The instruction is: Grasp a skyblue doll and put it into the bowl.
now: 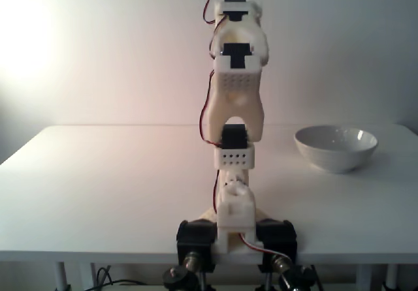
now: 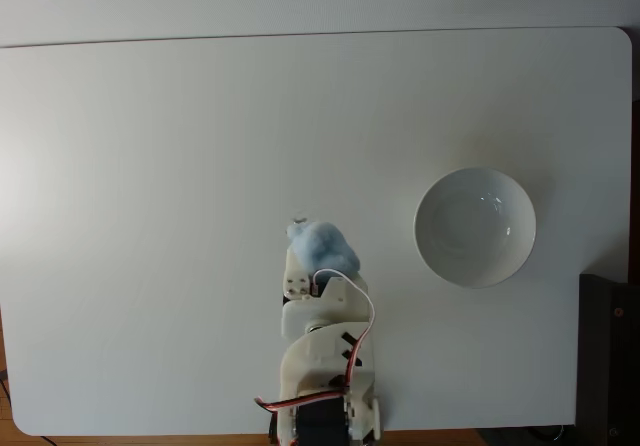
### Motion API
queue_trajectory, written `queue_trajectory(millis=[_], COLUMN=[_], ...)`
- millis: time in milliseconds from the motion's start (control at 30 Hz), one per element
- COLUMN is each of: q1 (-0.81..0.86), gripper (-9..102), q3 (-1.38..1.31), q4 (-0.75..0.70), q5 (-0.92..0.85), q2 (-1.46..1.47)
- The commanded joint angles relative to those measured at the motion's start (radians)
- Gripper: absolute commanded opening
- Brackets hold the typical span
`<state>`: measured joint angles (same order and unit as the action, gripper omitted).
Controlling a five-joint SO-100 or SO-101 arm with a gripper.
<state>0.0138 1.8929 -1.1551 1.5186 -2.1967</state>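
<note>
Small, fuzzy, lumpy plush doll (image 2: 323,247) in pale sky-blue, soft against hard plastic, sitting just at the tip of the white printed arm (image 2: 325,351) in the top-down fixed view, a little nearer the desk's near edge than its middle. Gripper (image 2: 300,234) mostly hidden under the doll there, but closed on the plush and holding it; jaw spread not readable. Round, wide, glossy off-white ceramic bowl (image 2: 475,227) with a plain smooth rim, well apart from the doll toward the right edge of the desk, hollow and shiny inside with small glints of light. Same bowl (image 1: 336,147) in the front-facing fixed view, tapering to a narrow base, standing right of the arm. Arm (image 1: 233,108) there reared upright in chunky white segments with black servo blocks, perforated panels and thin red wires, clamped at the near edge by 2 black clamps (image 1: 196,239). Desk (image 2: 150,166) matte white, smooth, with rounded corners. Behind, a plain pale wall (image 1: 98,43), washed by a bright warm glow at upper left.
</note>
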Motion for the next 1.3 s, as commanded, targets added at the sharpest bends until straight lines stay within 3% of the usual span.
queue_trajectory(millis=[0,433,867,1267], q1=[0.091,0.334,0.495,0.607], gripper=[0,0,0,0], q3=[-0.080,-0.347,-0.687,-0.845], q4=[0.017,0.018,0.018,0.018], q5=[0.008,0.008,0.008,0.009], q2=[-0.014,0.225,0.603,0.867])
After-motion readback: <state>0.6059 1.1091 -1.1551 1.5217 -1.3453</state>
